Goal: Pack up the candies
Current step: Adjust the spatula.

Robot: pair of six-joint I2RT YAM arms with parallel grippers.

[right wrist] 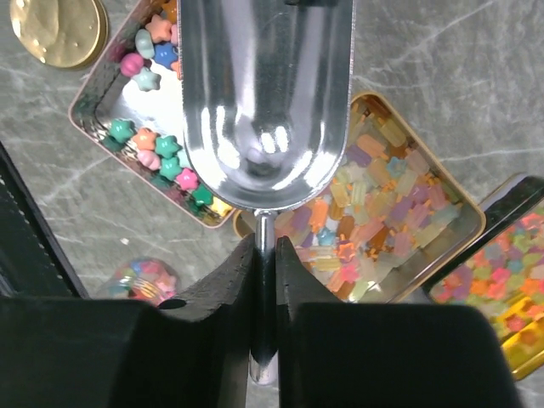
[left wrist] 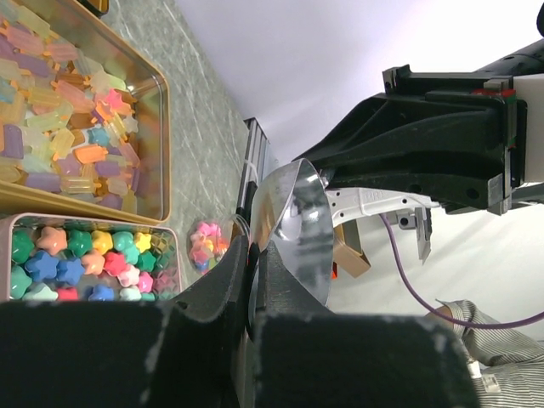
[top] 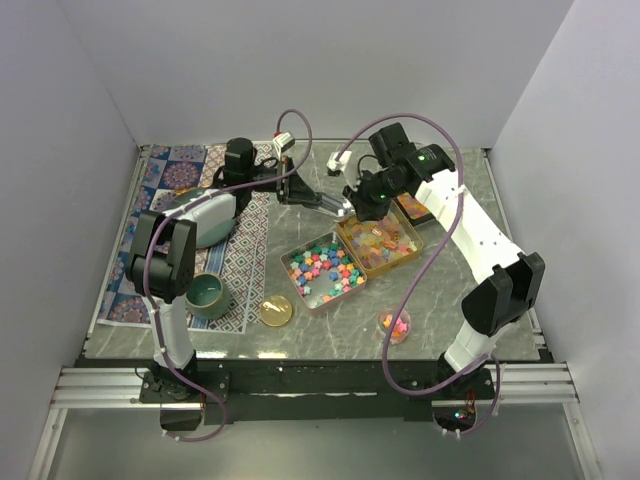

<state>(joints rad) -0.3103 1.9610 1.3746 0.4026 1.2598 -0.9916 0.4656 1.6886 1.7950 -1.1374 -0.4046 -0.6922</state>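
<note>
An empty metal scoop (right wrist: 265,102) hangs over the two open tins, held from both sides. My right gripper (right wrist: 265,246) is shut on its thin handle. My left gripper (left wrist: 253,255) is shut on the thin rim of the scoop (left wrist: 297,229). In the top view both grippers meet at the scoop (top: 337,207). Pastel star candies (top: 330,266) fill the pink tin (top: 290,262). Translucent orange-yellow gummy candies (top: 385,240) fill the gold tin (top: 415,245). A small clear pot of mixed candies (top: 394,325) stands near the front.
A round gold lid (top: 276,311) lies beside the pink tin. Another tin of candies (right wrist: 501,280) sits partly under my right arm. On the patterned cloth (top: 175,170) at the left are a teal cup (top: 207,293) and a teal plate (top: 205,215).
</note>
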